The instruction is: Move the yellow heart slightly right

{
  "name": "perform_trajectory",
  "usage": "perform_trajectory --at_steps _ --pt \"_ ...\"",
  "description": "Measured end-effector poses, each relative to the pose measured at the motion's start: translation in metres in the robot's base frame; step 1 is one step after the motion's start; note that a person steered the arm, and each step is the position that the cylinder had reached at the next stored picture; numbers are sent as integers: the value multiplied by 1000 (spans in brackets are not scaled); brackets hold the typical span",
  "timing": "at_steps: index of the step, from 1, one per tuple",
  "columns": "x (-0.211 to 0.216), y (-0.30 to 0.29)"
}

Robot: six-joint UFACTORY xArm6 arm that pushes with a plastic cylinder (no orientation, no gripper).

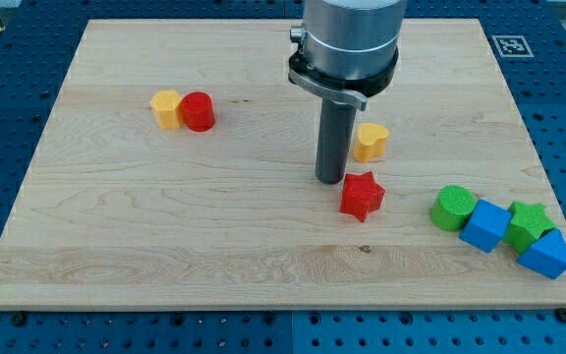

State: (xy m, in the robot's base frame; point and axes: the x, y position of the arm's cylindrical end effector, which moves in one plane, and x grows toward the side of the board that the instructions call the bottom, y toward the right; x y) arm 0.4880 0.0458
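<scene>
The yellow heart (369,142) lay just right of my tip (331,180), apart from it, while the end effector, a bare rod grasping nothing, stood beside the red star (362,195).

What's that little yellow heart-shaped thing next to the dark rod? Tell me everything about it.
The yellow heart is a small, chunky block, plastic by its look, matte yellow, lying flat on the wooden board right of centre. My tip stands just to its left and slightly lower. The red star lies below it, apart. Nothing visibly touches it.
</scene>
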Motion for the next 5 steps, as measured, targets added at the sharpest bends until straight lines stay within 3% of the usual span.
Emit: perform_trajectory --at_steps 3,4,5 --pt "65 90" --pt "72 96" --pt "55 44"
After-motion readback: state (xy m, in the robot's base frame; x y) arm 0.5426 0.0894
